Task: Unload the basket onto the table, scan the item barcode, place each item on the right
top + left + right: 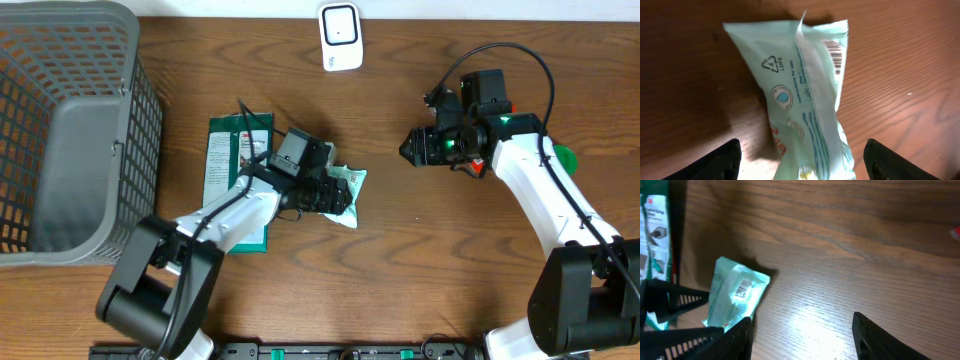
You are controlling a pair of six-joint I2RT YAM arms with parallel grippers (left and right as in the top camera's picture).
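Observation:
The item is a mint-green soft packet [352, 186] lying on the wooden table, its back seam up. A barcode [836, 56] is printed near its far corner. My left gripper [338, 196] is open, its fingers standing wide on either side of the packet's [805, 85] near end without touching it. My right gripper [408, 148] hovers to the right of the packet, open with only bare table between its fingers [740, 340]. From the right wrist, the packet [735, 292] shows at lower left with the barcode [743, 288] facing up. A white scanner unit [340, 37] stands at the table's back edge.
A dark green flat package [225, 150] lies under my left arm, left of the packet. A grey mesh basket [150, 110] fills the left side. A green object [566, 157] and a small red one [478, 166] sit beside my right arm.

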